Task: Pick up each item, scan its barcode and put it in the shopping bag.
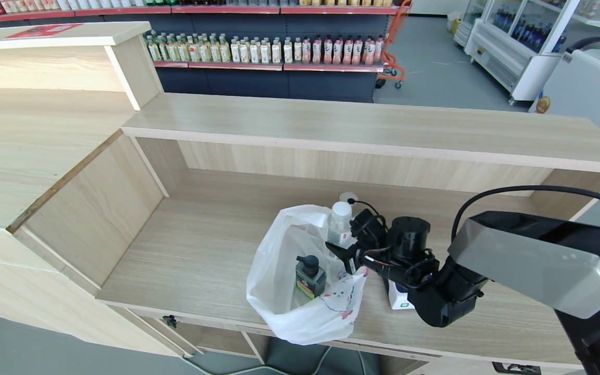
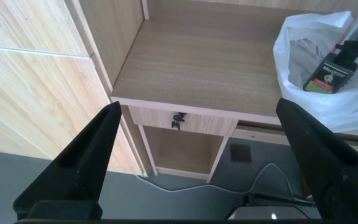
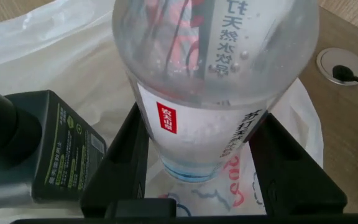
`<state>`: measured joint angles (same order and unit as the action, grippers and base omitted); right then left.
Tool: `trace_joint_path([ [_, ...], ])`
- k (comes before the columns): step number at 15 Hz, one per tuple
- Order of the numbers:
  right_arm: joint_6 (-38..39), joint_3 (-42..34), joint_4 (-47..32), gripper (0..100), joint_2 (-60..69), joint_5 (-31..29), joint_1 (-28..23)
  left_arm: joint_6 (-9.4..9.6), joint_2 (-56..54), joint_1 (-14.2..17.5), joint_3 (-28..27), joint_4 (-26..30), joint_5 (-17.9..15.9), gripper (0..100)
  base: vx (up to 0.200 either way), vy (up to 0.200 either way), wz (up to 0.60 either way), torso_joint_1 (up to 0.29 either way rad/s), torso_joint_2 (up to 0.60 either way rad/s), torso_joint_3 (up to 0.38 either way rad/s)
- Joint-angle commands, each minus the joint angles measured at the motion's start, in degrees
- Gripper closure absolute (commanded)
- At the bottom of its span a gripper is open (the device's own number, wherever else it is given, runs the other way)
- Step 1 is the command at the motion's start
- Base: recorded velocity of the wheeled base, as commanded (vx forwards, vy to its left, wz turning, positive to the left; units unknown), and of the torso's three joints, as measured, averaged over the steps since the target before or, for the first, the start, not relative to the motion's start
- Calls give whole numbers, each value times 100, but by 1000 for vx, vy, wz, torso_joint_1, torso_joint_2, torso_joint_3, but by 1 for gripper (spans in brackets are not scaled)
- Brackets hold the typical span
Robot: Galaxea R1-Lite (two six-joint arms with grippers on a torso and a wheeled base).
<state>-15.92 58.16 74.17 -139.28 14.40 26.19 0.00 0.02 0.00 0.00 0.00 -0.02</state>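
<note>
Though half-hidden, bottle (image 3: 216, 81) seemingly within gripper (image 3: 202, 160)

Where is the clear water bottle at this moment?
In the head view, the right gripper holds the clear water bottle over the far right part of the white shopping bag, beyond the dark pump bottle inside it.

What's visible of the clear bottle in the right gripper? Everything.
The clear bottle looks like transparent plastic with a white cap, a label with a red patch and dark print, and droplets on its wall. It is roughly upright, cap up, clamped between the right gripper's black fingers, one on each side. It is held over the far rim of the open white shopping bag, not yet released; a dark pump bottle lies in the bag beside it, contact unclear.
</note>
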Motion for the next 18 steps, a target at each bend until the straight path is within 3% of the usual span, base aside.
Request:
trace_joint_path([
  [1,-16,-15,1,100,-38,2,1,0,-2,0,0,0,2,0,0,0,0,0,0,0],
  [4,-69,-15,1,100,-38,2,-8,0,-2,0,0,0,2,0,0,0,0,0,0,0],
  [5,-69,-33,1,0,-38,2,-8,0,-2,0,0,0,2,0,0,0,0,0,0,0],
  [11,10,2,72,0,94,19,-8,0,-2,0,0,0,2,0,0,0,0,0,0,0],
  [15,915,-112,-69,0,876,2,141,18,-2,0,0,0,2,0,0,0,0,0,0,0],
  [18,1021,-499,-482,0,1447,-25,150,9,-2,0,0,-9,2,0,0,0,0,0,0,0],
])
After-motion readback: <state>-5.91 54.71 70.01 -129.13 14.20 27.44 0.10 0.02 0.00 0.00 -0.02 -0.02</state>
